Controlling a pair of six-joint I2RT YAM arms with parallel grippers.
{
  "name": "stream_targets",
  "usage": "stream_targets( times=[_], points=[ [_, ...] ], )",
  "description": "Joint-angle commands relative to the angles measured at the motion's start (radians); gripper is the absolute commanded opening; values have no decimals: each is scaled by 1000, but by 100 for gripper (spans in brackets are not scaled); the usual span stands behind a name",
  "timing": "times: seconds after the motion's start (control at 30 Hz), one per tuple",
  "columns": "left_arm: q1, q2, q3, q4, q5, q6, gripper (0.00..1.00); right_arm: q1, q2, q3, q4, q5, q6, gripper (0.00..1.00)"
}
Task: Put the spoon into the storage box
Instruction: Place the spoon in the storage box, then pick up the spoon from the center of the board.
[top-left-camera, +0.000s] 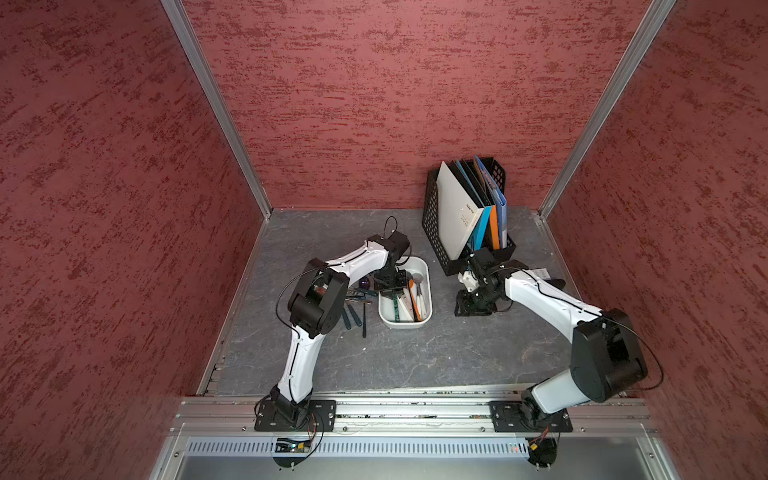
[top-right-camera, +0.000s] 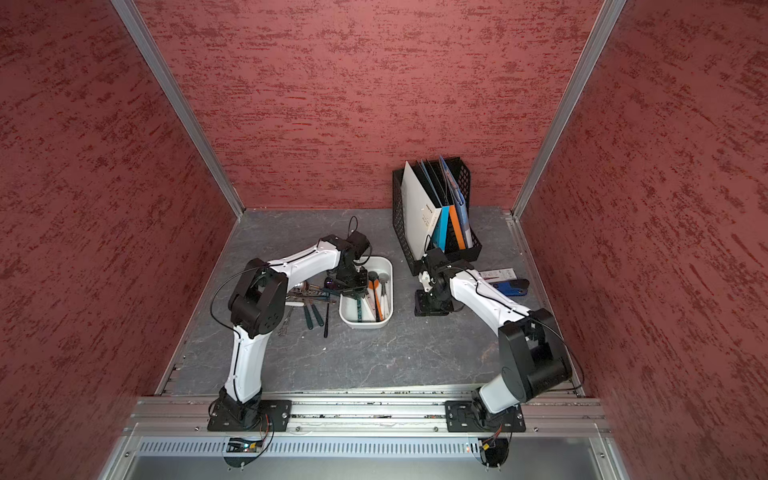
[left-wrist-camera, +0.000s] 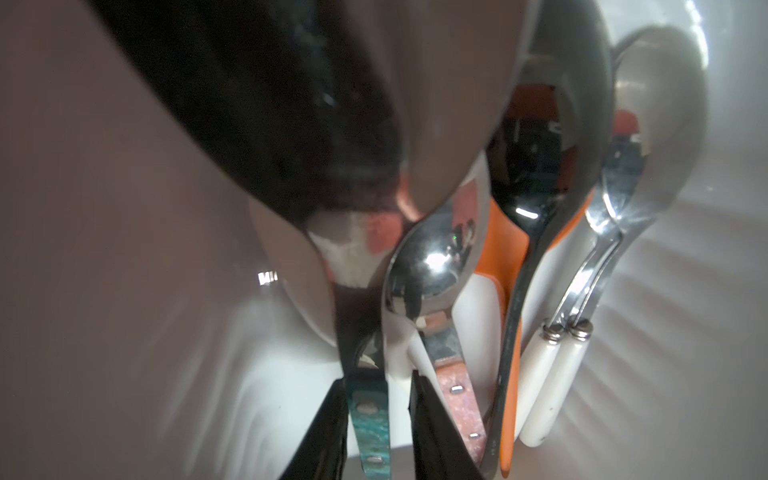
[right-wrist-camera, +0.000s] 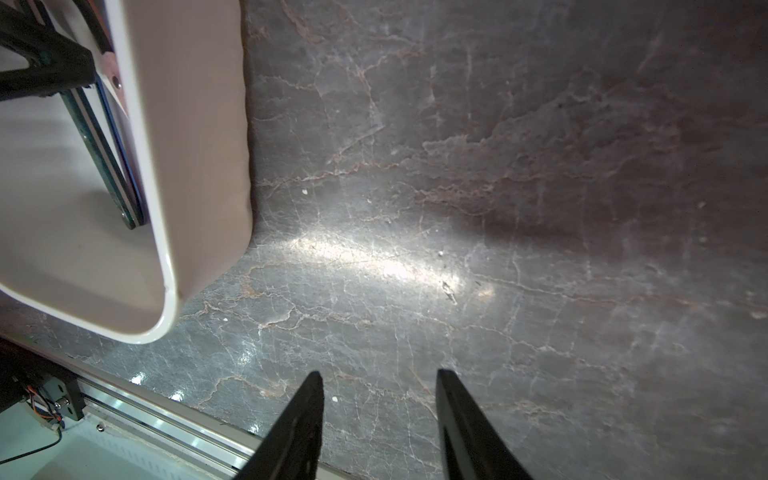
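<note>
For a clean release the left gripper (left-wrist-camera: 378, 378) should, I judge, spread wider and rise straight, leaving the teal-handled steel spoon (left-wrist-camera: 368, 419) inside the white plastic rectangular storage box (top-left-camera: 403, 325); its jaws are slightly parted, handle against one finger, while the right gripper (right-wrist-camera: 380, 374) hangs open, empty, above the grey veined table (right-wrist-camera: 498, 208).

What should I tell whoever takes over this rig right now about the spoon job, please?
Left gripper: down in the storage box, fingers parted around the teal-handled spoon, gap on one side; looks released.
Right gripper: open, empty, over bare table.
Done: spoon inside the box among other spoons.
Remaining: withdraw the left gripper; more cutlery lies beside the box.
</note>
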Motion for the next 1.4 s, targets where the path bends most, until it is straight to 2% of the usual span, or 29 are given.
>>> stream_targets(
  times=[0.0, 0.1, 0.23, 0.37, 0.5, 0.7, 0.87, 0.97, 1.13, 1.37],
  points=[
    [-14, -20, 2, -13, -7, 20, 38, -6, 10, -2, 17, -1, -11, 47],
    [-18, -54, -9, -19, -23, 16, 45, -5, 4, -5, 18, -1, -12, 47],
    [-16, -140, -55, -14, -35, 13, 48, -6, 6, 1, 10, 1, -14, 47],
    [3, -259, -122, -21, -47, 3, 50, -5, 12, 13, 11, 0, -15, 47],
    [58, -412, -220, -10, -42, -36, 52, -5, 20, 19, 14, -2, -18, 48],
    [240, -655, -389, -8, -62, -86, 53, -6, 33, 17, 28, -19, -19, 48],
    [489, -766, -538, 38, 15, -117, 53, -6, 52, 28, 29, -31, -26, 48],
    [598, -779, -594, 80, 49, -127, 53, -5, 62, 31, 28, -30, -33, 48],
    [704, -691, -611, 131, 82, -132, 53, -5, 93, 44, 22, -41, -46, 48],
    [754, -571, -628, 199, 82, -159, 52, -5, 121, 59, 18, -50, -58, 47]
  ],
)
